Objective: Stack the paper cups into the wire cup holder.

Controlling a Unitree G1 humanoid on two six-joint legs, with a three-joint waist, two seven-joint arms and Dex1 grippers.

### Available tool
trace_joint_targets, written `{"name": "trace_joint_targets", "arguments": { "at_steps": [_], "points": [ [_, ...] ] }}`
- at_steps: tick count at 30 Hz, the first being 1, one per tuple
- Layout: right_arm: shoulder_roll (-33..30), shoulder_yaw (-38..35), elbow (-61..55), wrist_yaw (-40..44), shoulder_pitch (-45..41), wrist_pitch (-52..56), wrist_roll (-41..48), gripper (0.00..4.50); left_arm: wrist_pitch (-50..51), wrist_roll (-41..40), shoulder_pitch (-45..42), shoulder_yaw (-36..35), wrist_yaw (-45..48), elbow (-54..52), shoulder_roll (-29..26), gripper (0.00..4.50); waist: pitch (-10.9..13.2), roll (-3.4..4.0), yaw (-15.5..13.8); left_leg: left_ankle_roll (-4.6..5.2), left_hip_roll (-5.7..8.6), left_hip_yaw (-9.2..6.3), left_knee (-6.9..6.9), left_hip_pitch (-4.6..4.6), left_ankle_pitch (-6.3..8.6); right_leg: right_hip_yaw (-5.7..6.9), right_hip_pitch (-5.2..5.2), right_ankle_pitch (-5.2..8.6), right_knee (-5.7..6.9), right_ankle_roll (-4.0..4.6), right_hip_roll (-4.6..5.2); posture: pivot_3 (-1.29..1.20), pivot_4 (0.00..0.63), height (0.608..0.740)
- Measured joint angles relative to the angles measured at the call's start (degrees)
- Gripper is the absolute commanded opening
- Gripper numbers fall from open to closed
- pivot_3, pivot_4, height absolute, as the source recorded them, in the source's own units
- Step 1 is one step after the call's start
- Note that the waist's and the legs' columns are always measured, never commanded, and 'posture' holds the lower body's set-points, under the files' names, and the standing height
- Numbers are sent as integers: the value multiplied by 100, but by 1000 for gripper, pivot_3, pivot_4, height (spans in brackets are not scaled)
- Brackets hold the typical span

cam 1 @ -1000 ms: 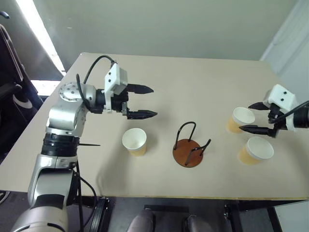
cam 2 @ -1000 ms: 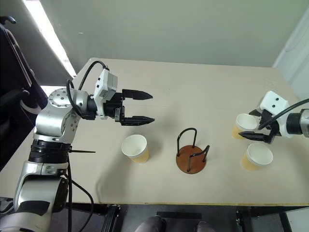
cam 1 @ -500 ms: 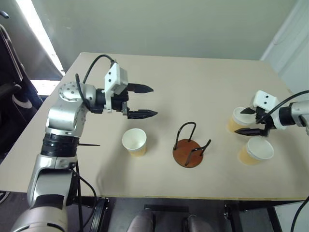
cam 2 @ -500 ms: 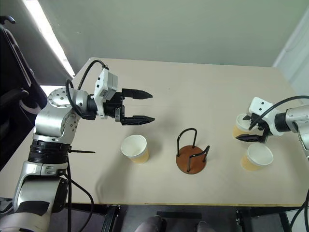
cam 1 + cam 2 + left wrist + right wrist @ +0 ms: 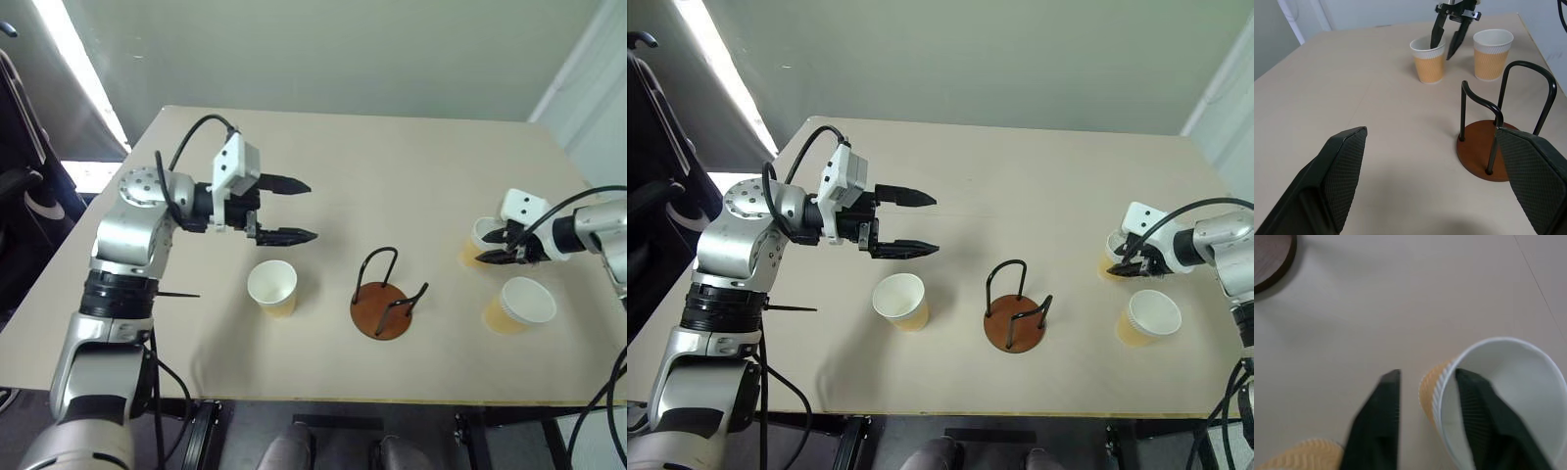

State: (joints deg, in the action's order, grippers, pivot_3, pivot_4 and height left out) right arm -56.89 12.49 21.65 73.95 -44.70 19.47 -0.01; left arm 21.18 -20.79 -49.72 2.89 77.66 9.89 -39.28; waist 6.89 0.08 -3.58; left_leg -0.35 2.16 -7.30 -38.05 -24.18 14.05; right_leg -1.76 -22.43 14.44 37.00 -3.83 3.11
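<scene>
One beige table (image 5: 392,166) carries everything in front of me. On it stands one wire cup holder (image 5: 384,305), a reddish-brown disc with black wire loops rising upright, near the middle of the front half and with nothing inside it.

I count three paper cups, all upright and each on the tabletop. One cup (image 5: 273,287) stands alone to the left of the holder, just below my left gripper (image 5: 296,208). That gripper hangs above the table with its two fingers spread wide and nothing between them; its pads frame the holder in the left wrist view.

The other two cups are on my right. The nearer cup (image 5: 520,305) stands free beside the table's front right area. The farther cup (image 5: 477,242) is the one my right gripper (image 5: 1427,391) is at: my two fingers have drawn narrow across its rim, one finger (image 5: 1476,411) inside the white wall and the other finger (image 5: 1382,416) outside against the tan side. I cannot tell whether the wall is firmly pinched.
</scene>
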Motion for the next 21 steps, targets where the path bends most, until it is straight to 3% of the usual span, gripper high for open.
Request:
{"name": "trace_joint_targets", "arguments": {
  "at_steps": [2, 11, 21],
  "points": [
    [35, -1, 11, 16, -2, 12, -19, 20, 0, 0, 0, 12, 2, 0, -1, 4500, 0, 0, 0, 0, 0, 0, 0, 0, 0, 0, 0, 0, -1, 0, 1, 0, 150, 740],
    [-170, -252, -1029, 264, 70, 611, 343, 20, 55, -34, 123, 22, 110, -117, -47, 4500, 3, 5, 0, -3, 1, 0, 5, -4, 2, 1, -1, 1, -6, 2, 0, 0, 150, 740],
    [-990, -1049, -4103, 560, -334, 2265, 1708, 20, 94, -34, 157, 88, 248, -199, -97, 4500, 6, 8, 20, -7, -3, -1, 8, -6, 4, 3, -5, 3, -10, 5, -2, 0, 150, 740]
  ]
}}
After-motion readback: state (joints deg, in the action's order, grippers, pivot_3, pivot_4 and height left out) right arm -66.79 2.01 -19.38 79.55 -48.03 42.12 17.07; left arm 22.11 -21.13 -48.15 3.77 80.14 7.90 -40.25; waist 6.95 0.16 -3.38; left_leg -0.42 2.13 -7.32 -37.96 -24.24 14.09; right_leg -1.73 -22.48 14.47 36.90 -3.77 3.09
